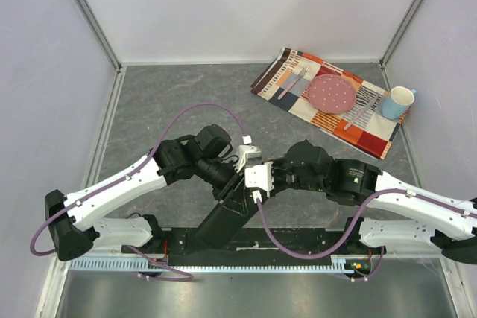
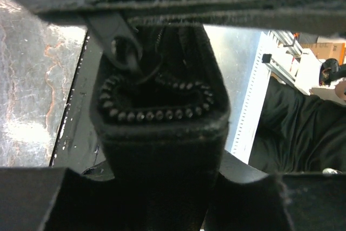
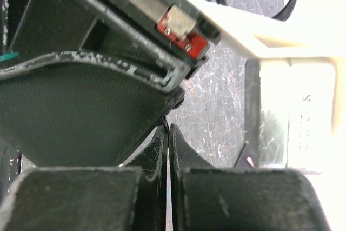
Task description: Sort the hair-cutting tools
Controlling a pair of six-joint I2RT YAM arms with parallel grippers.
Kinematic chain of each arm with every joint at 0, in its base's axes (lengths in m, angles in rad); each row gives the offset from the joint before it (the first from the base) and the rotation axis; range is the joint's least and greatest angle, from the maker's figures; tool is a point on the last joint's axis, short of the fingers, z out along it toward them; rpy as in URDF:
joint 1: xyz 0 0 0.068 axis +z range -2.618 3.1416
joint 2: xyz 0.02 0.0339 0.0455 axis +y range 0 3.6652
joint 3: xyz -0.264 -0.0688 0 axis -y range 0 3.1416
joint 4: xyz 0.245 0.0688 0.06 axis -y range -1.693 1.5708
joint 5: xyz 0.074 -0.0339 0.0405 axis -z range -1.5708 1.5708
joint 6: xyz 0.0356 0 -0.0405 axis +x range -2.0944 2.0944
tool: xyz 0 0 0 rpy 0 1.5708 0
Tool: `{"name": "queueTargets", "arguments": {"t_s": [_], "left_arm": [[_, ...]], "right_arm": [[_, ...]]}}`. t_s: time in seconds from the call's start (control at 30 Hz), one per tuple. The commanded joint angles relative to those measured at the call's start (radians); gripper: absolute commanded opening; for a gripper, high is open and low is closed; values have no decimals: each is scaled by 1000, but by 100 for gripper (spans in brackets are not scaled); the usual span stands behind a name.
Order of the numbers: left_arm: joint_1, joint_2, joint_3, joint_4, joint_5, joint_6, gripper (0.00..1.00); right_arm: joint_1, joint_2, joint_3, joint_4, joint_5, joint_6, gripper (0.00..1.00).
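The top view is lit evenly and softly, and only faint shadows are cast. Both wrist views are darkened and blurred by close black surfaces; bright glare is seen on the table (image 2: 32, 79).

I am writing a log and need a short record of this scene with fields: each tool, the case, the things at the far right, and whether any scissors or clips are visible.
left tool: closed on the black case, which sits between its fingers
right tool: jaws almost together at the case; what they pinch cannot be told
black case: held between both arms, near centre; zipper teeth and pull show at one end
far right: striped placemat with pink plate, fork, knife, blue cup
scissors, clips: not seen in any view
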Motion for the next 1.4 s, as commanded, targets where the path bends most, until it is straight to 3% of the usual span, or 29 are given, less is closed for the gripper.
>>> {"name": "queueTargets", "arguments": {"t_s": [0.0,0.27,0.47,0.63,0.7,0.77,0.9,0.97,1.0,1.07,1.13,1.17,1.23,1.37], "left_arm": [[-42,7,-25,51,154,37,2],[-65,41,-74,176,192,-3,2],[-72,42,-79,213,169,-6,2],[-65,26,-42,171,38,-15,2],[-39,44,-21,157,-9,-29,2],[13,76,-16,152,-18,-53,2],[99,122,6,172,-3,-75,2],[141,148,24,190,14,-81,2],[156,159,30,218,22,-84,2],[190,193,44,245,56,-95,2],[202,260,70,288,77,-104,2],[208,282,81,301,82,-115,2],[213,349,114,357,91,-135,2],[243,447,145,498,113,-207,2]], "right_arm": [[13,15,58,190,63,18,0],[52,26,56,316,47,62,0],[64,35,81,285,66,73,0],[64,18,61,204,255,110,17],[64,-3,26,202,374,182,29],[64,-19,-12,184,450,251,34],[62,-39,-74,123,670,479,48],[56,-42,-91,54,876,580,59],[41,-39,-88,19,920,713,59],[20,-49,-94,-42,929,784,57],[-7,-77,-115,-37,904,870,65],[-17,-83,-133,-36,886,893,84],[-49,-83,-157,-34,877,950,98],[-76,-65,-177,-29,773,1051,98]]}}
